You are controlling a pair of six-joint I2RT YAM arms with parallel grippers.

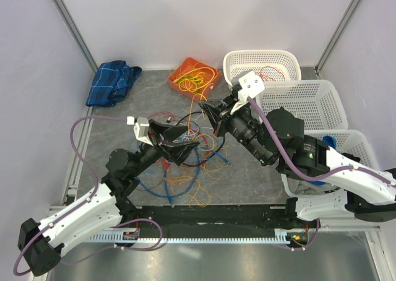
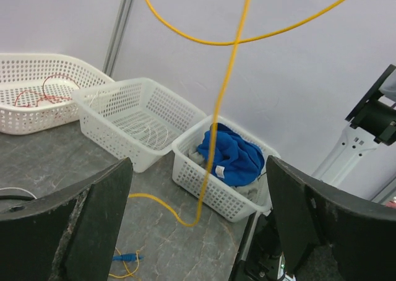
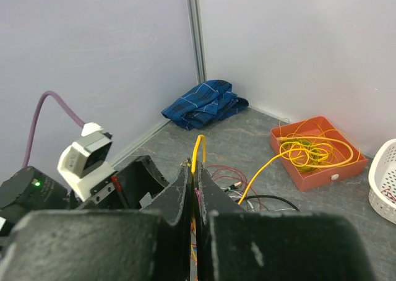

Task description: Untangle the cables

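Left of centre, the left gripper (image 1: 175,142) stands wide open, holding nothing. The cables (image 1: 192,169) lie tangled mid-frame on the worktop (image 1: 154,89), below both grippers. Just right of them, the right gripper (image 1: 209,112) is clamped tight on a yellow cable (image 3: 198,146).
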